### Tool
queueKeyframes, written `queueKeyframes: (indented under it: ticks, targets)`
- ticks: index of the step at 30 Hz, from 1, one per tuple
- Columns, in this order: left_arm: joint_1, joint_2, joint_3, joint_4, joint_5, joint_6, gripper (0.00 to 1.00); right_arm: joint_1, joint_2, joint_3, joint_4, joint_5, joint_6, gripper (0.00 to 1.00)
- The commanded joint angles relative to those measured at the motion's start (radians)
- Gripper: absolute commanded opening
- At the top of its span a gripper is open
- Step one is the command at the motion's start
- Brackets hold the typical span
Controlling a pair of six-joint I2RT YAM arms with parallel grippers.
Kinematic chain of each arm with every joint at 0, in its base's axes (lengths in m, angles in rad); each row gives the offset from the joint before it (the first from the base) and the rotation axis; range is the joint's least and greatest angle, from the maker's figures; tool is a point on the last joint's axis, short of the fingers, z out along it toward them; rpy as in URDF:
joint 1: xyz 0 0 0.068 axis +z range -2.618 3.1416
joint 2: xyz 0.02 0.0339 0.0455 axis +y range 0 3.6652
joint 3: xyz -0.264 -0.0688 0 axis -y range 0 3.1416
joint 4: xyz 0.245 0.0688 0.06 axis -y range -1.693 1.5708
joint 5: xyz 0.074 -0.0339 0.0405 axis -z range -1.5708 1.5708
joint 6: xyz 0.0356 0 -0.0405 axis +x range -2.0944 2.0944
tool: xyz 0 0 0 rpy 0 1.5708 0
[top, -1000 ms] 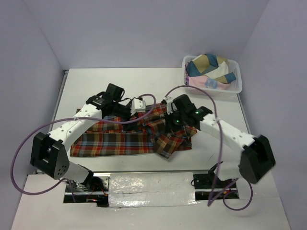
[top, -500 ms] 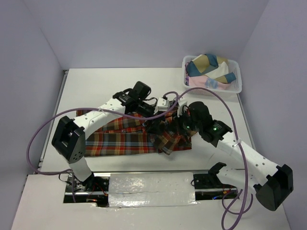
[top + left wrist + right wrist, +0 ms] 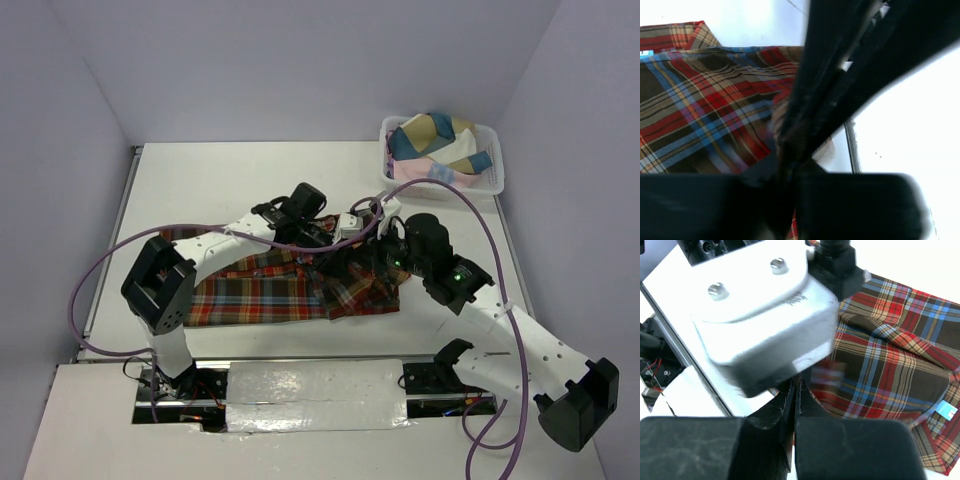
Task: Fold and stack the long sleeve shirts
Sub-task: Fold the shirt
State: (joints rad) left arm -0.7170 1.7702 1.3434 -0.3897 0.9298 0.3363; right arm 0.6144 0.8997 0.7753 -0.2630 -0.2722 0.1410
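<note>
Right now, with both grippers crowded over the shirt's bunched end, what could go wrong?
Collision: the left arm's white housing fills the right wrist view, just beyond the right gripper. Snag: a purple cable loops close above the wrists. The shirt is bunched there, so a pull may drag its flat part.

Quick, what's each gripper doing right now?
Left gripper: closed on a fold of the plaid shirt, it seems.
Right gripper: shut; any cloth pinched cannot be told.
</note>
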Motion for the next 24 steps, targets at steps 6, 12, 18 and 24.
queueKeyframes:
  ticks: [6,12,18,24]
  targets:
    - [-0.006,0.001,0.167,-0.257,-0.081,0.254,0.00,-0.024,-0.027,0.035,-0.083,0.048,-0.029,0.63]
    - [-0.009,-0.003,0.339,-0.609,-0.215,0.675,0.00,-0.174,-0.151,0.065,-0.081,-0.042,0.031,0.80]
    - [-0.110,-0.028,0.433,-0.859,-0.379,0.956,0.00,-0.271,-0.006,0.120,-0.088,0.013,0.084,0.07]
    - [-0.142,-0.081,0.497,-0.960,-0.339,1.041,0.00,-0.281,0.224,0.205,-0.065,-0.047,0.063,0.03]
